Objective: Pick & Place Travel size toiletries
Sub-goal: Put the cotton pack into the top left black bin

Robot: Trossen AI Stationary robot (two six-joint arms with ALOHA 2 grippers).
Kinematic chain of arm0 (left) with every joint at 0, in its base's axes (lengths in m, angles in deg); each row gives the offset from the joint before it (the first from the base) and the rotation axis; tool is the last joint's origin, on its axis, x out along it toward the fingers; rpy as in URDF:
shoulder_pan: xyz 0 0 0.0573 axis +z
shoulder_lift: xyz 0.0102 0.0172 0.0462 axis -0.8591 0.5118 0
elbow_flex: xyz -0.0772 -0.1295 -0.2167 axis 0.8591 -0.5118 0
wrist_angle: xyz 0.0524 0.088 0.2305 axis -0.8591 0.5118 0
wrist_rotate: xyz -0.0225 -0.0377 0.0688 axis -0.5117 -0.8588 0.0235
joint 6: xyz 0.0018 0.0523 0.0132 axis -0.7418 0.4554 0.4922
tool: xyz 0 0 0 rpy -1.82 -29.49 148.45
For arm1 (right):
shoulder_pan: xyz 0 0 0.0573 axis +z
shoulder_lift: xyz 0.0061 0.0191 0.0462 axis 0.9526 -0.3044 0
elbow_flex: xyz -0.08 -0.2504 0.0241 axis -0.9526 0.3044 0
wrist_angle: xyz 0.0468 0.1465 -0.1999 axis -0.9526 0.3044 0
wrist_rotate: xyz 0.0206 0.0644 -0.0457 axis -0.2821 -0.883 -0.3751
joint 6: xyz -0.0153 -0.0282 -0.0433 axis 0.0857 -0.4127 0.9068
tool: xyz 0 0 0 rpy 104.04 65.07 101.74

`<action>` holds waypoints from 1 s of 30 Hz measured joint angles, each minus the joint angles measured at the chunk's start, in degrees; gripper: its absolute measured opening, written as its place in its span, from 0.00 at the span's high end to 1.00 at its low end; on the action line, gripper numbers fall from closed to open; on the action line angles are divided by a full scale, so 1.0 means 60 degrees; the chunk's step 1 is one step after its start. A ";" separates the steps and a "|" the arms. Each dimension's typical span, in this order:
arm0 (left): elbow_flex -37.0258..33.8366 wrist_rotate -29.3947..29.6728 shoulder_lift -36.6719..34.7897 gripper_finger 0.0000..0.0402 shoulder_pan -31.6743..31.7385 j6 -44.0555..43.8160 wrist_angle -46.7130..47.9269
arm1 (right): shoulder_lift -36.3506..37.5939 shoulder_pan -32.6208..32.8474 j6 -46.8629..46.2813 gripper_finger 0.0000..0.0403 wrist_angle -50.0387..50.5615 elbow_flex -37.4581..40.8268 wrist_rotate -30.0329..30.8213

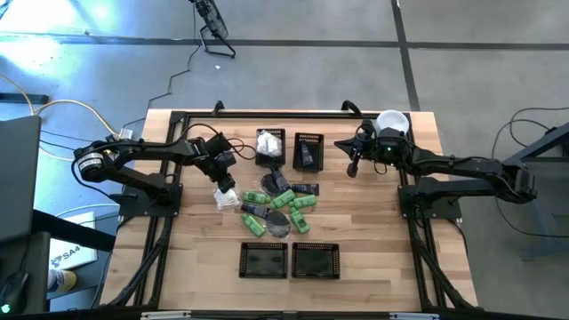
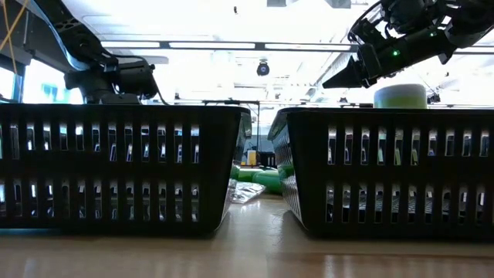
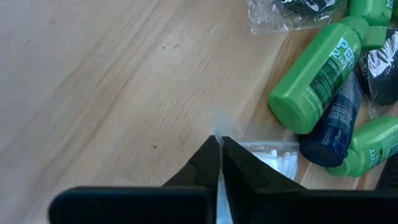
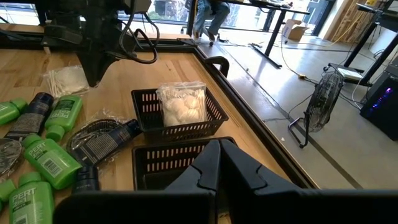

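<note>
Left hand (image 3: pixel 219 144) pinching clear packet (image 3: pixel 273 160), green bottles (image 3: pixel 321 76) beside

A workshop or robotics lab: a wooden desk (image 1: pixel 373 222) on a polished concrete floor (image 1: pixel 293 22), loose cables (image 1: pixel 62 107), a standing fan (image 4: pixel 323 102), strip ceiling lights (image 2: pixel 231 45).

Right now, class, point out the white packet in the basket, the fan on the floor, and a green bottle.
white packet (image 4: pixel 181 104), right wrist view, its middle.
fan (image 4: pixel 323 99), right wrist view, its grille.
green bottle (image 3: pixel 318 73), left wrist view, its label.
</note>
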 joint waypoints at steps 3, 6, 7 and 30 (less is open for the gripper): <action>0.0000 0.0004 0.0000 0.99 0.0001 0.0000 -0.0015 | 0.0000 0.0000 0.0051 0.99 -0.0004 0.0000 0.0001; 0.0019 0.0001 0.0000 0.99 0.0001 0.0000 -0.0016 | 0.0000 0.0000 0.0064 0.99 -0.0002 0.0000 0.0004; 0.0053 0.0005 0.0000 1.00 -0.0002 0.0000 -0.0016 | 0.0000 0.0000 0.0064 0.99 0.0000 0.0000 0.0001; 0.3313 0.0584 0.0000 1.00 -0.0002 0.2108 0.2320 | 0.0000 0.0000 0.0075 0.99 -0.0004 0.0000 0.0000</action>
